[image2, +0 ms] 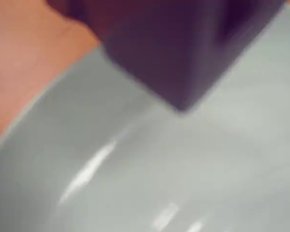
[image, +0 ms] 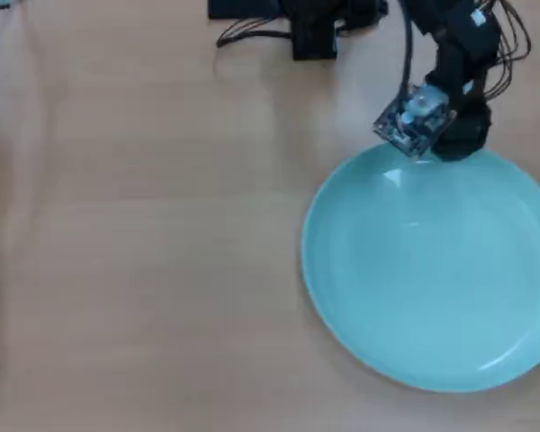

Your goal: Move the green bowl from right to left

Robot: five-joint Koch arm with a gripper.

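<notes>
1. One green bowl (image: 432, 279) lies nearest in the overhead view, at the lower right of the tabletop (image: 144, 252): a round, shallow, glossy pale mint dish with a low raised rim, cut off by the right edge of the view.
2. One black hand (image: 450, 144) hangs at the bowl's far rim; the wrist view shows a blurred dark block (image2: 183, 48) over the glazed surface, so I cannot tell whether it is wide or narrow.
3. Farther off, dark cables (image: 252, 36) trail from the arm's base.
4. The tabletop is smooth, light wood.
</notes>
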